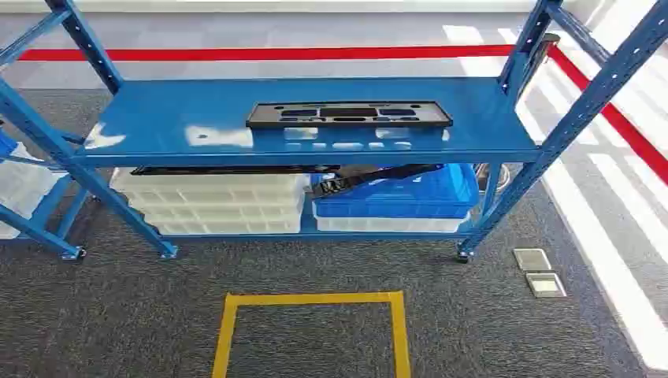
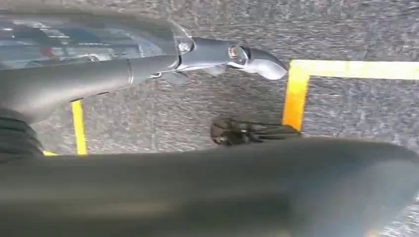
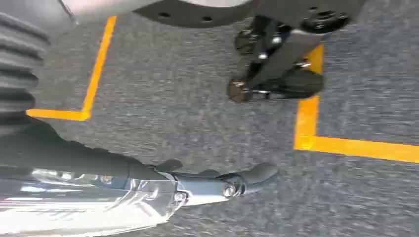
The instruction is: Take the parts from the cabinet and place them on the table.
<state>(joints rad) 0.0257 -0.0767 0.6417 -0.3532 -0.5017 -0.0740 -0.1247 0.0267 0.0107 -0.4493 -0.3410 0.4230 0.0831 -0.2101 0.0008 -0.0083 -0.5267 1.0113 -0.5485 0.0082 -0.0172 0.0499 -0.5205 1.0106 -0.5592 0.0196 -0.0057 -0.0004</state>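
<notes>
A flat black rectangular part (image 1: pixel 349 115) with slots lies on the top shelf of the blue cabinet rack (image 1: pixel 197 118), a little right of the middle. Under that shelf, a long black part (image 1: pixel 236 169) rests across the white bins (image 1: pixel 213 201). Another black strip (image 1: pixel 370 177) leans over the blue bin (image 1: pixel 402 197). My left hand (image 2: pixel 207 54) hangs beside my body above the carpet with its thumb stretched out, and it holds nothing. My right hand (image 3: pixel 207 185) hangs the same way over the carpet, thumb extended, also with nothing in it.
A yellow taped square (image 1: pixel 228 323) marks the grey carpet in front of the rack. Two floor socket plates (image 1: pixel 539 272) sit at the right. A second blue rack with white bins (image 1: pixel 24 189) stands at the left. A red line (image 1: pixel 236 53) runs behind.
</notes>
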